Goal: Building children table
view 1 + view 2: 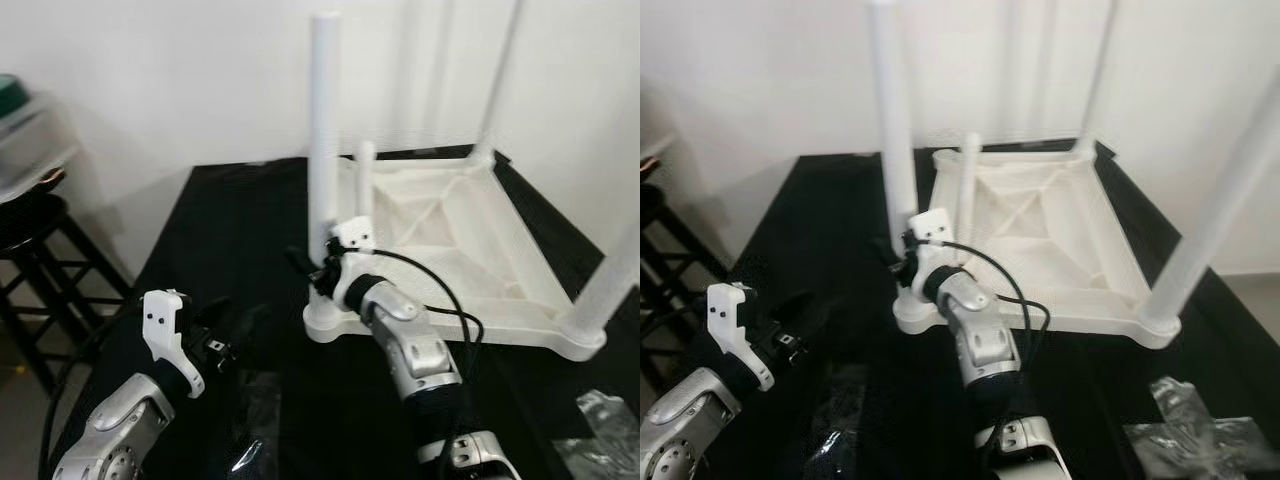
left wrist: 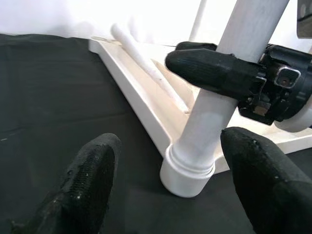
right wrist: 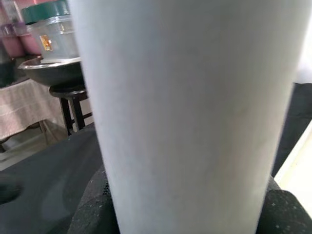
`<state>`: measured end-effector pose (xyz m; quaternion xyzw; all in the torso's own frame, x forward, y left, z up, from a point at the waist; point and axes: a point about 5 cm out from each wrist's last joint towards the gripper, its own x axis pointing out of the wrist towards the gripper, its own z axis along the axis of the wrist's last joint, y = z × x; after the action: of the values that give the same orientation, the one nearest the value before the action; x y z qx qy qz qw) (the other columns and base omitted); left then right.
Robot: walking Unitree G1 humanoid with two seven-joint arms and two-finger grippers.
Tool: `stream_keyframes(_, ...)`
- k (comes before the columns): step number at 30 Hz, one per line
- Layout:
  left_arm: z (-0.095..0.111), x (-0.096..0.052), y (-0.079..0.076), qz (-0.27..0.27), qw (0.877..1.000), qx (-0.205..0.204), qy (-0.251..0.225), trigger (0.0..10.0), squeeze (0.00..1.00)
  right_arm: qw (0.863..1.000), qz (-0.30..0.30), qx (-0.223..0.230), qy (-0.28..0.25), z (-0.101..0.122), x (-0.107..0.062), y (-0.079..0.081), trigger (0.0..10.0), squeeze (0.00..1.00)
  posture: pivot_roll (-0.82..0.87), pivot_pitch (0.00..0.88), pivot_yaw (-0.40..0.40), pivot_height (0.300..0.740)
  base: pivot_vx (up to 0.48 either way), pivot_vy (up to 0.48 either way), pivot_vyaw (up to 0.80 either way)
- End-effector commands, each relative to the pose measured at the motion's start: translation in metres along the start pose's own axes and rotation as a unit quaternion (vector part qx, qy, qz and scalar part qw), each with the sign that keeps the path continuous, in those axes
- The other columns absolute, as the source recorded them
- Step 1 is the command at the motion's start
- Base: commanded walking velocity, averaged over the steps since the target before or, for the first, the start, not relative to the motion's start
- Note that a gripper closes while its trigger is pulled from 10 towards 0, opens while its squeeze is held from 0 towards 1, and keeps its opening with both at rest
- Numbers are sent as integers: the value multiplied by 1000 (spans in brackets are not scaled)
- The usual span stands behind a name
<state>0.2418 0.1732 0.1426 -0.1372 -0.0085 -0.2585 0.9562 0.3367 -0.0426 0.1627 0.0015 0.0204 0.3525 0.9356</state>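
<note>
Jaws of the right gripper (image 1: 322, 268) clamp the table leg (image 1: 323, 130) — left gripper (image 2: 170, 187) gapes nearby.

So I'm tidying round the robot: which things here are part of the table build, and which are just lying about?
Part of the job:
- upturned white tabletop
- near-corner leg, gripped by the right gripper
- loose leg lying in the tabletop
- left gripper, jaws open beside that corner

Lying about:
- black stool
- plastic wrapping
</note>
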Motion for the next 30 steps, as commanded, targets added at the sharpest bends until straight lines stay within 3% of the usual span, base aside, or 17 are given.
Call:
stream_keyframes(1,0,-1,3,9,1000,0,-5,10000,0,998,2,41,45,-24,-3,1,0,0,-34,37,69,740,0,0,0)
stream_keyframes(2,0,-1,3,9,1000,-1,-6,10000,0,997,-15,44,54,-25,-5,2,6706,0,-38,32,71,740,0,0,0)
stream_keyframes(3,0,-1,3,9,1000,-1,-6,10000,0,997,-15,44,54,-25,-5,2,6706,0,-38,32,71,740,0,0,0)
stream_keyframes(4,0,-1,3,8,1000,-1,-5,10000,0,997,-14,46,54,-23,-7,4,10000,612,-38,32,71,740,0,0,0)
stream_keyframes(6,0,-1,3,8,1000,-1,-5,10000,0,997,-14,46,54,-23,-7,4,10000,612,-38,32,71,740,0,0,0)
stream_keyframes(7,-1,-1,2,7,1000,-2,-4,10000,0,997,-2,51,51,-20,-9,9,10000,1000,-36,30,70,740,0,0,0)
stream_keyframes(12,-2,0,0,4,1000,-4,-4,10000,0,995,77,45,43,-12,-11,16,10000,1000,-32,30,69,740,0,0,0)
stream_keyframes(13,-2,0,-1,3,1000,-5,-4,10000,0,991,122,26,41,-6,-11,13,10000,698,-33,28,67,740,0,0,0)
stream_keyframes(14,-2,0,-1,3,1000,-5,-4,10000,0,991,122,26,41,-6,-11,13,10000,698,-33,28,67,740,0,0,0)
stream_keyframes(15,-3,1,-2,2,1000,-6,-4,10000,0,985,166,-7,37,1,-10,3,10000,0,-29,25,62,740,0,0,0)
stream_keyframes(21,-3,1,-3,1,1000,-7,-5,10000,0,976,211,-47,39,12,-8,-14,10000,0,-27,23,61,740,0,0,0)
stream_keyframes(22,-3,1,-3,2,1000,-7,-6,10000,0,968,235,-72,50,25,-4,-36,10000,0,-19,24,59,740,0,0,0)
stream_keyframes(23,-3,0,-3,2,1000,-7,-6,10000,0,968,236,-71,55,30,-2,-44,10000,0,-15,23,58,740,0,0,0)
stream_keyframes(30,-3,0,-4,2,1000,-7,-6,10000,0,967,232,-67,80,33,0,-57,10000,0,-7,25,57,740,0,0,0)
